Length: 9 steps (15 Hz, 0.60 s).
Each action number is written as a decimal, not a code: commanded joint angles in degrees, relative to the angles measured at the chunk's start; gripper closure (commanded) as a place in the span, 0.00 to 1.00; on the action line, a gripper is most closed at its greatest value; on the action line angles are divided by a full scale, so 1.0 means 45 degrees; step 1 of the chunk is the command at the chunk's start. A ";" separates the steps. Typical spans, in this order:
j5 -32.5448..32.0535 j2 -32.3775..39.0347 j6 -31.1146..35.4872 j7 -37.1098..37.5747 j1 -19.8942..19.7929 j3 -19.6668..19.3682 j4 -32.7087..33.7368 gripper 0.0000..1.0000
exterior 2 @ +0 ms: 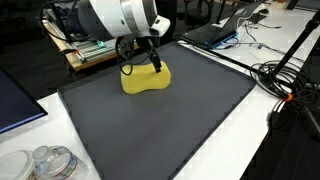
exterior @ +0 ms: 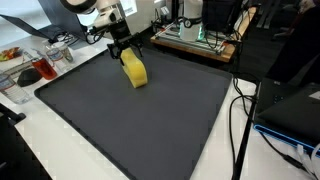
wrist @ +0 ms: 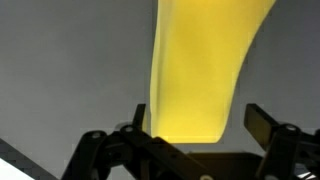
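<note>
In an ext. view: seeing gripper [exterior: 122, 47] hanging right over sponge [exterior: 135, 72], fingers spread, not clamping anything. Finding sponge on dark mat [exterior: 150, 120], near far edge, toward a far corner.

In an ext. view: catching fingers [exterior 2: 155, 62] straddling top of sponge [exterior 2: 147, 81], approx. touching it. Sponge lying close to far edge of mat [exterior 2: 170, 125], well apart from cables [exterior 2: 285, 80] past the side edge.

Wrist view: looking along sponge [wrist: 205, 70] btw. open fingers of gripper [wrist: 197, 125]. One finger [wrist: 140, 115] hugging the yellow edge, other standing apart w/ a gap.

Risk, judging only: sitting off-centre, so prob. shoving or twisting sponge on closing. Also poss. squashing soft foam and slipping off a rounded lobe.

Materials: looking like soft matte yellow foam, kidney-shaped, rounded edges. Mat looking flat, dark grey, non-glossy. Fingers looking hard, black, angular.
</note>
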 commanded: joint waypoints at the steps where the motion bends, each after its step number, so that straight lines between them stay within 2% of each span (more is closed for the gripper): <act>1: -0.0120 0.0194 0.0187 0.0026 0.0630 -0.0519 -0.0252 0.00; 4: -0.0124 0.0465 0.0239 0.0184 0.0894 -0.0774 0.0053 0.00; 5: -0.0124 0.0514 0.0272 0.0216 0.0936 -0.0825 0.0128 0.25; 7: -0.0125 0.0541 0.0274 0.0277 0.1038 -0.0953 0.0180 0.34; 9: -0.0126 0.0564 0.0274 0.1005 0.1046 -0.1106 0.0676 0.50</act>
